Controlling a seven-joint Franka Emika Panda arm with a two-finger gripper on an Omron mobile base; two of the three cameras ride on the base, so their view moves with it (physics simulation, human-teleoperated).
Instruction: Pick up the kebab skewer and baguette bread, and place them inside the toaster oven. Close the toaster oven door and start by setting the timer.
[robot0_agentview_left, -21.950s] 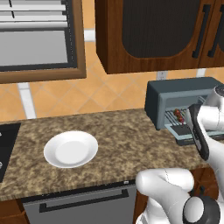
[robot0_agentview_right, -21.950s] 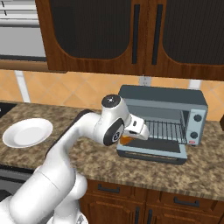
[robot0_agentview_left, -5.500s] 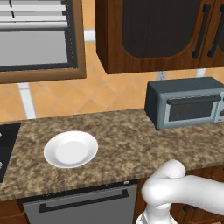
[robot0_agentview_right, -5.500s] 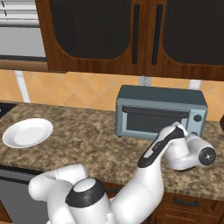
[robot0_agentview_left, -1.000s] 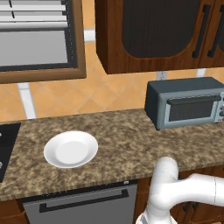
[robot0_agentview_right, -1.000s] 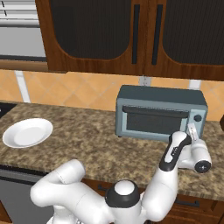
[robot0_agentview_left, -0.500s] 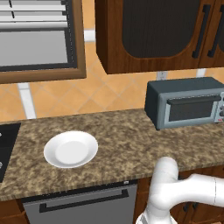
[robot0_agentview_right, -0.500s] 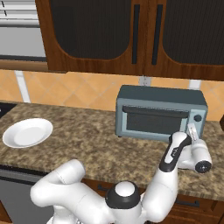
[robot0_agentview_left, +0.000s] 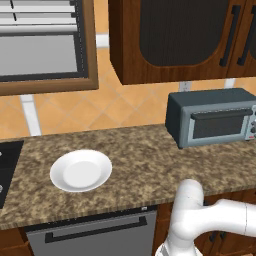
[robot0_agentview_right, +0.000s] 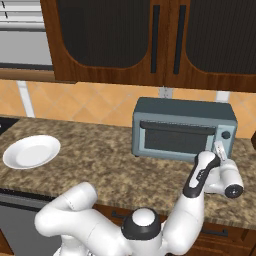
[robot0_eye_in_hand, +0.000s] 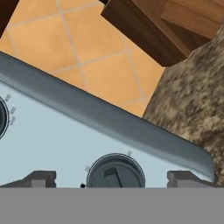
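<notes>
Here, one toaster oven (robot0_agentview_right: 182, 130), one plate (robot0_agentview_left: 81, 170).

Both base views look down over the counter at the toaster oven (robot0_agentview_left: 212, 123), from its left and right; the hand view faces its dial (robot0_eye_in_hand: 115, 173) close up.

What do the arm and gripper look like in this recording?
A glossy white arm of rounded, tubular segments with dark grey joint caps, one ringed in black near its base. The gripper has two small, blocky dark grey finger tips. No cables are visible; small white markings show on the black strip near the gripper.
</notes>
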